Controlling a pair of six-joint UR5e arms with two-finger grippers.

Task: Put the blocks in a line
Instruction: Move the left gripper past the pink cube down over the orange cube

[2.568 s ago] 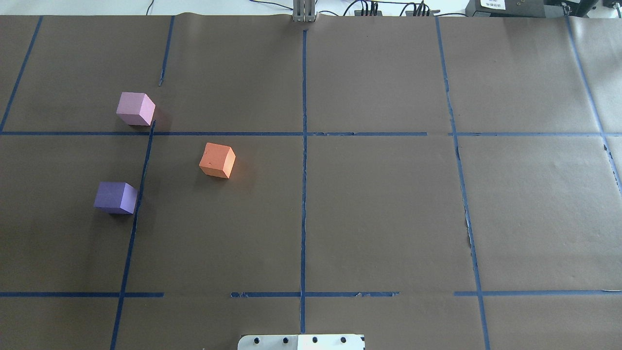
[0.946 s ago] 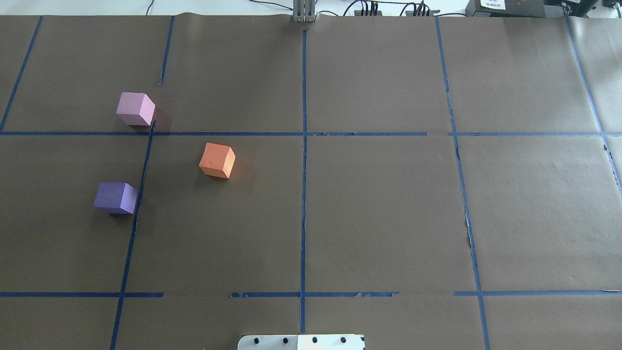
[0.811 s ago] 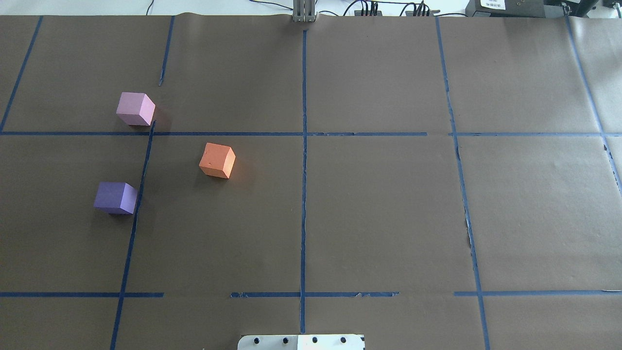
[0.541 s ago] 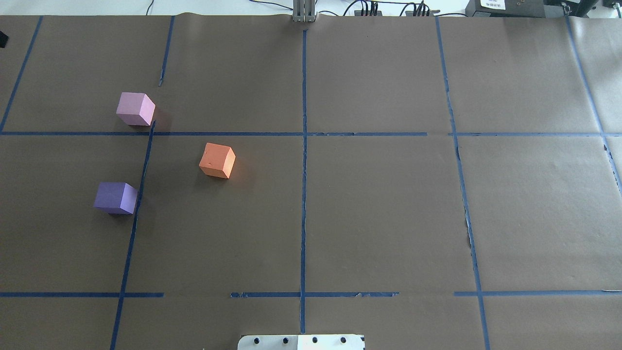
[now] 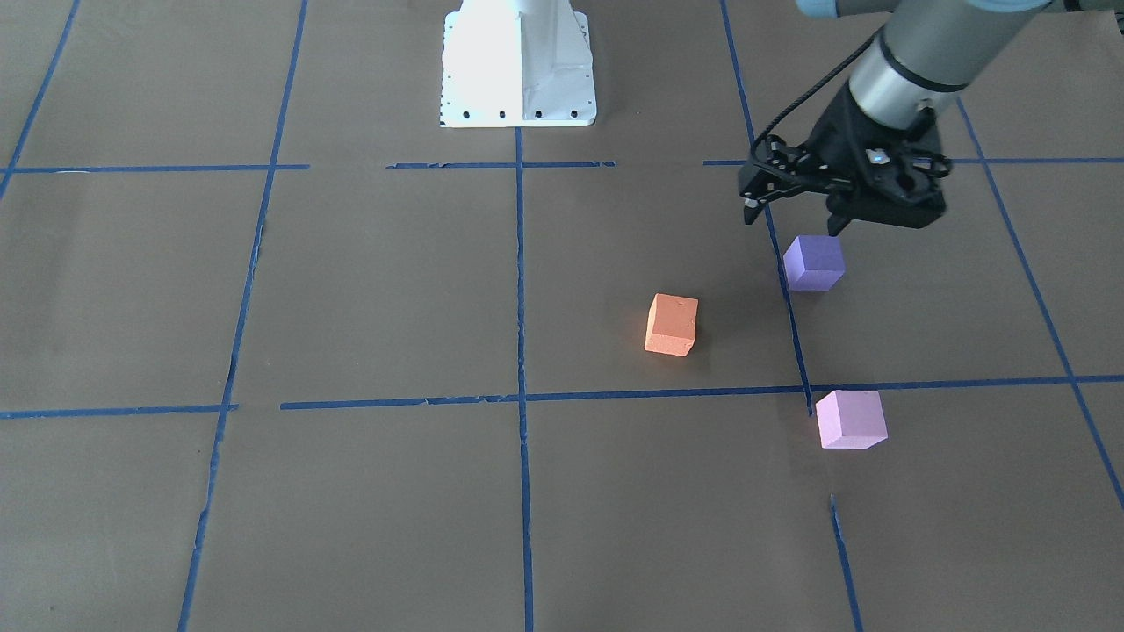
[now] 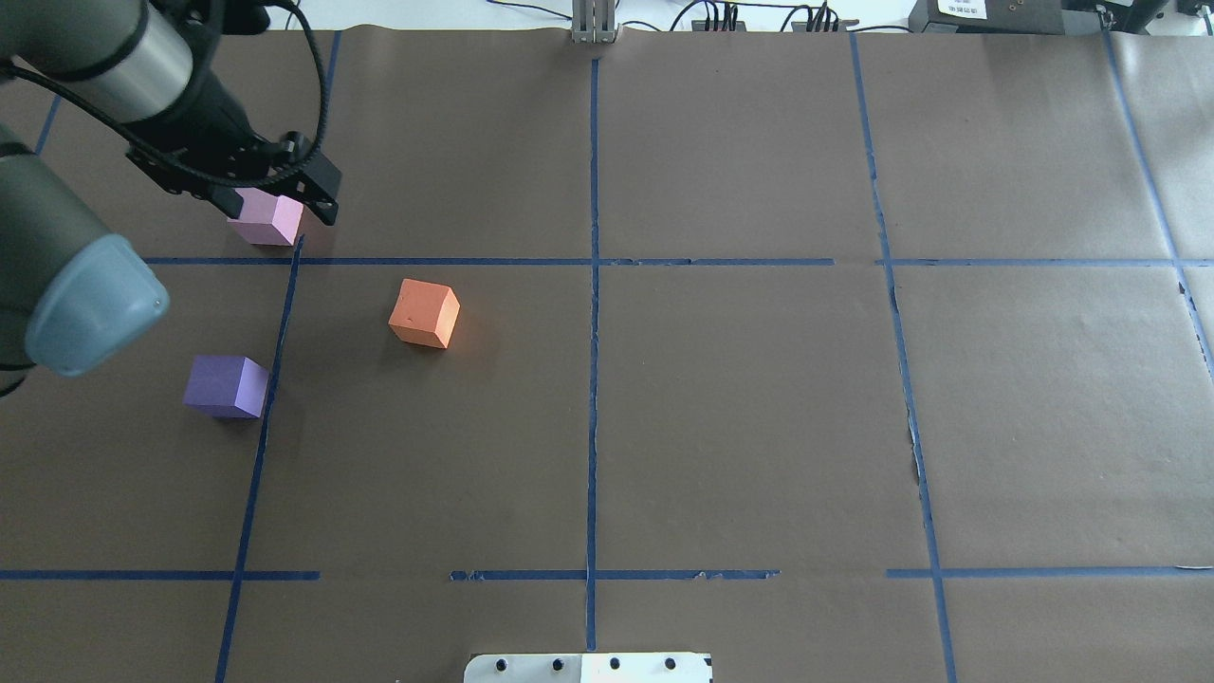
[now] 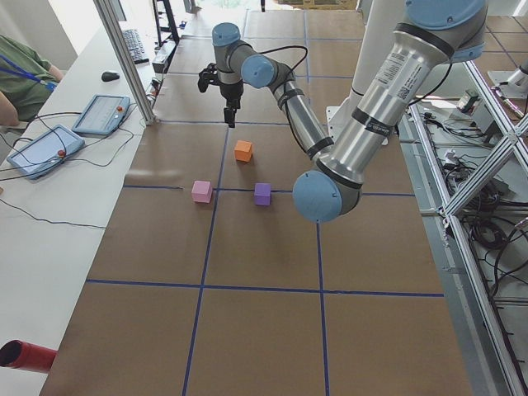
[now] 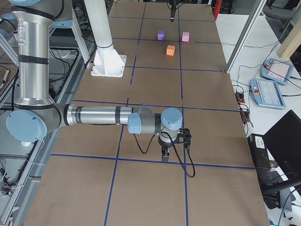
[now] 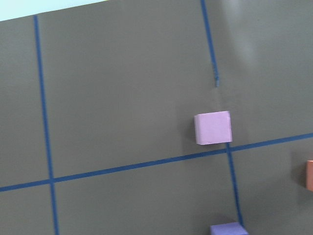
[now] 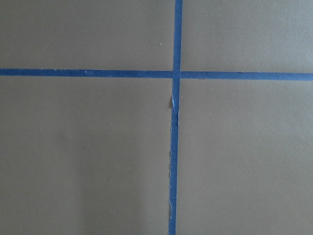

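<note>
Three cubes sit apart on the brown paper on my left side. They are an orange block (image 6: 424, 313) (image 5: 672, 325), a violet-purple block (image 6: 226, 386) (image 5: 814, 262) and a pale pink block (image 6: 267, 223) (image 5: 850, 419). My left gripper (image 5: 790, 221) (image 6: 278, 209) hangs open and empty well above the table, over the area between the purple and pink blocks. The left wrist view looks down on the pink block (image 9: 212, 128), with the purple block (image 9: 229, 229) at its bottom edge. My right gripper (image 8: 164, 155) shows only in the exterior right view, well above bare paper far from the blocks. I cannot tell whether it is open or shut.
Blue tape lines (image 6: 593, 285) divide the paper into a grid. The white robot base (image 5: 518, 61) stands at the table's near edge. Operators' pendants (image 7: 103, 111) lie on the side bench beyond the table.
My left arm has swung into the overhead view from the left and now hangs over the pink block there. The three blocks have not moved.
</note>
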